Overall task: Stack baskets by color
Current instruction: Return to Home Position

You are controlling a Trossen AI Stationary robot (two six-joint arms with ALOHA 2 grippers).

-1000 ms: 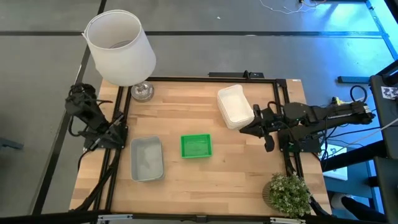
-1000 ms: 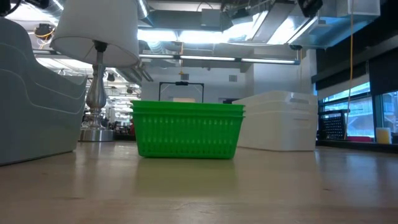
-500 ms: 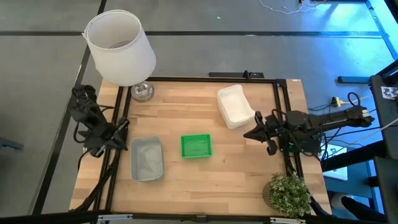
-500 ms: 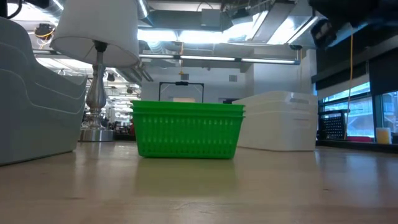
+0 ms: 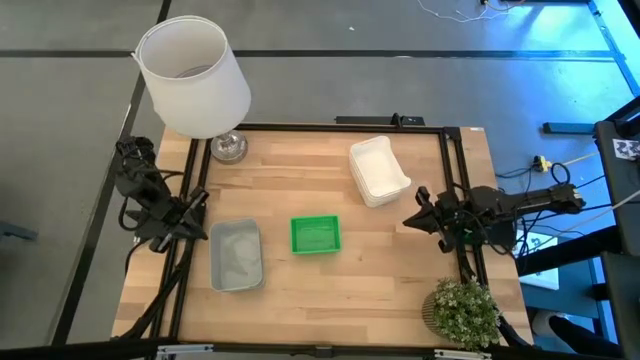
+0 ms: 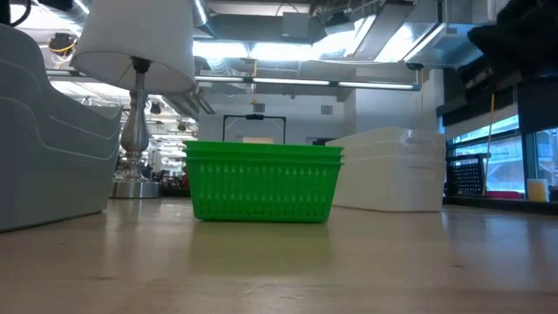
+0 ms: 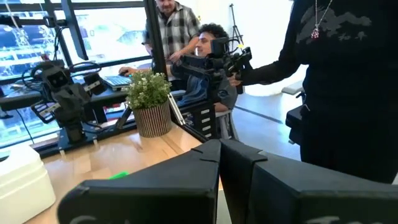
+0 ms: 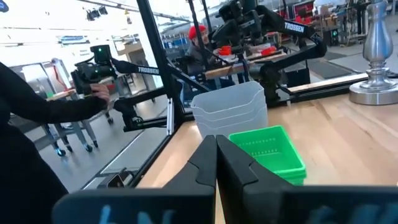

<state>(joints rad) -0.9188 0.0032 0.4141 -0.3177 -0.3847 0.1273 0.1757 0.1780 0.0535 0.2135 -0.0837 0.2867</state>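
High view: left gripper and right gripper are seen at opposite table edges, fingers clenched empty; grey stack, green stack, white stack apart between.

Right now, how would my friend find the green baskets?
Find the big white cylindrical lampshade at a corner of the wooden table. Near the table's middle, a stack of bright green plastic baskets stands between a translucent grey stack and a white stack. Only it is bright green.
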